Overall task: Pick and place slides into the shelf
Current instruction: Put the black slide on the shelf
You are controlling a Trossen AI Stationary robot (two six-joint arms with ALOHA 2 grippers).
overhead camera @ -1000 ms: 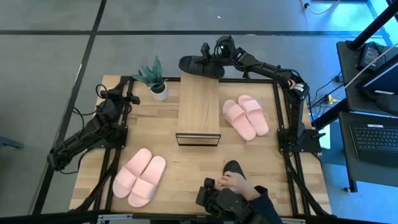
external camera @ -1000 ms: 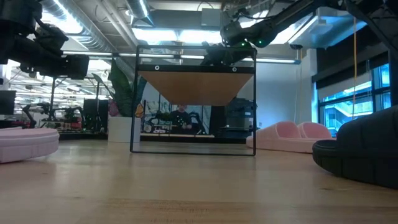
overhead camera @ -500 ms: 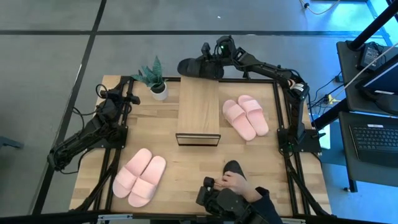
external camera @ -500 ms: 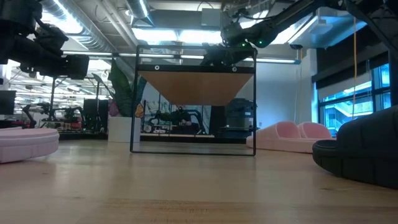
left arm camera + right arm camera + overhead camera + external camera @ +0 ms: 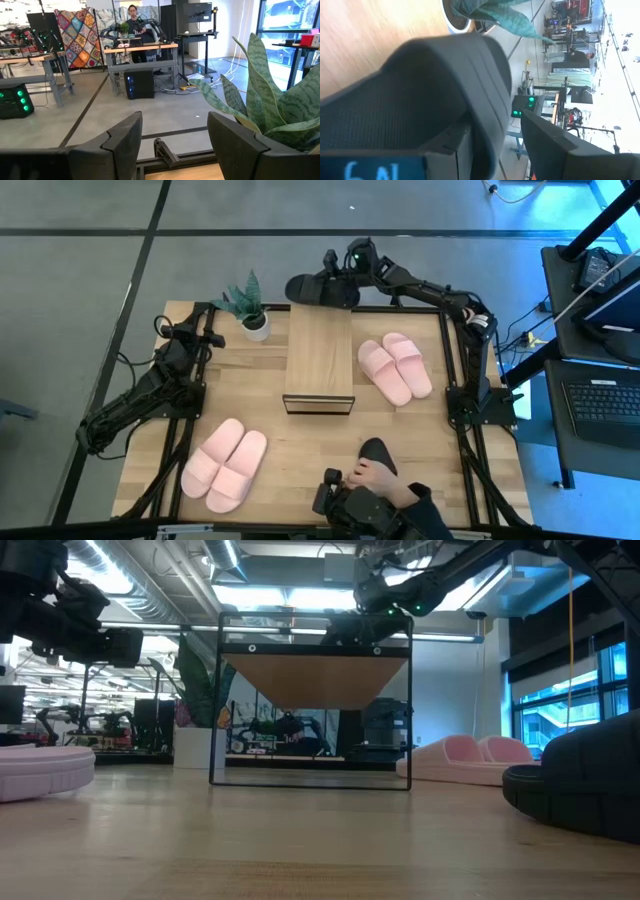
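My right gripper (image 5: 340, 280) is part open around the strap of one black slide (image 5: 315, 288), over the far end of the shelf (image 5: 319, 360), a low rack with a light wood top board. In the low view the black slide (image 5: 350, 632) sits just above the shelf's top frame (image 5: 310, 625); touching or apart, I cannot tell. The second black slide (image 5: 377, 453) lies by the near edge under a person's hand (image 5: 372, 474). One pink pair (image 5: 395, 367) lies right of the shelf, the other (image 5: 225, 463) near left. My left gripper (image 5: 175, 145) is open and waits at the table's left side (image 5: 192, 332). My right gripper has the black slide's wide strap (image 5: 485, 85) between its two fingers (image 5: 445, 147), one finger on each face of the strap's edge. It comes from the table's far right side, roughly level. The slide lies flat, stretching from the fingers toward the table's left, above the shelf's far end.
A small potted plant (image 5: 252, 308) stands at the far edge, left of the shelf, close to the slide at my right gripper. A person's hand and sleeve (image 5: 400, 498) reach over the near edge. Bare tabletop (image 5: 300, 440) lies between the shelf's near end and the near edge.
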